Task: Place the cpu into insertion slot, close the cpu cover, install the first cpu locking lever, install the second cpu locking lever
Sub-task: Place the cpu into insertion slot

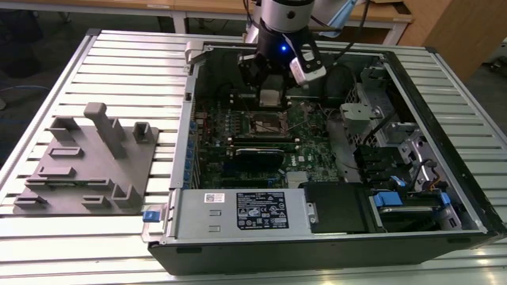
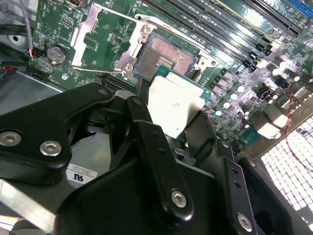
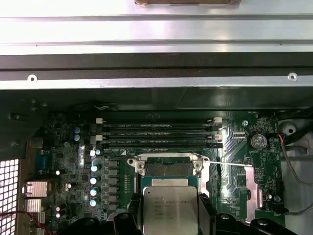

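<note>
My gripper (image 1: 271,94) is shut on the cpu (image 1: 270,99), a flat silver-grey square chip held level above the green board inside the open computer case. In both wrist views the cpu (image 2: 173,105) (image 3: 170,208) sits between my black fingers (image 2: 146,122), just short of the insertion slot (image 2: 164,55) (image 3: 168,169) and apart from it. The slot (image 1: 268,124) is a dark bare square with a metal rim. The cpu cover (image 2: 105,39) (image 3: 243,188), a silver frame, is swung open to one side of the slot. A thin locking lever (image 3: 227,163) stands raised beside it.
Long black memory slots (image 3: 159,134) run along the slot's far side. A coin battery (image 2: 56,54) sits near the open cover. The case wall (image 1: 443,136) and drive bays stand at the exterior view's right, the power supply (image 1: 237,211) in front, a grey fixture plate (image 1: 87,160) at the left.
</note>
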Motion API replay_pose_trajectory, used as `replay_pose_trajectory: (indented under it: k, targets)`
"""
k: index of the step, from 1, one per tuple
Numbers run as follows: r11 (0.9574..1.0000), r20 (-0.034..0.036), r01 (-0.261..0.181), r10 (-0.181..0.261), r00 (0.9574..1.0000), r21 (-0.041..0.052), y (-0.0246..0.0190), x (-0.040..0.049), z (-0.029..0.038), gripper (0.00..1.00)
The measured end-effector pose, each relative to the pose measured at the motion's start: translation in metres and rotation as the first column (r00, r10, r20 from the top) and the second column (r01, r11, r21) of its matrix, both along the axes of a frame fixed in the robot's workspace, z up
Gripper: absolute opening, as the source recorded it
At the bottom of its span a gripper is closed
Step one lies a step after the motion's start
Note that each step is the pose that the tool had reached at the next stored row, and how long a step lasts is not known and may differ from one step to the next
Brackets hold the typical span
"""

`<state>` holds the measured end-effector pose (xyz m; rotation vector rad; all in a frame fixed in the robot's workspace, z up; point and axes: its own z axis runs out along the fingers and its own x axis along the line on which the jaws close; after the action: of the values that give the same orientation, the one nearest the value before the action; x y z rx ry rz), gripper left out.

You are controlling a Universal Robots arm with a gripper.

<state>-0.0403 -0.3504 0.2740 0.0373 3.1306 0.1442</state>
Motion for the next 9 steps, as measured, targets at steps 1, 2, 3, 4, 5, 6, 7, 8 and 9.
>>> replay_pose_trajectory:
  k: [1, 2, 3, 4, 5, 6, 7, 8, 9]
  targets:
    - [1.0000, 0.0001, 0.000, 0.000, 1.0000, 0.0001, 0.0000, 0.0000, -0.0008, 0.54]
    - [1.0000, 0.0001, 0.000, 0.000, 1.0000, 0.0000, 0.0000, 0.0000, -0.0012, 0.54]
    - [1.0000, 0.0000, 0.000, 0.000, 1.0000, -0.0003, 0.0000, 0.0000, -0.0012, 0.54]
    - [1.0000, -0.0001, 0.000, 0.000, 1.0000, -0.0004, 0.0000, 0.0000, -0.0013, 0.54]
    - [1.0000, 0.0000, 0.000, 0.000, 1.0000, -0.0002, 0.0000, 0.0000, -0.0015, 0.54]
    - [1.0000, 0.0001, 0.000, 0.000, 1.0000, 0.0000, 0.0000, 0.0000, -0.0017, 0.54]
    - [1.0000, 0.0003, 0.000, 0.000, 1.0000, 0.0004, 0.0000, 0.0000, -0.0023, 0.54]
    - [1.0000, 0.0003, 0.000, 0.000, 1.0000, 0.0003, 0.0000, 0.0000, -0.0029, 0.54]
    - [1.0000, 0.0003, 0.000, 0.000, 1.0000, 0.0000, 0.0000, 0.0000, -0.0036, 0.54]
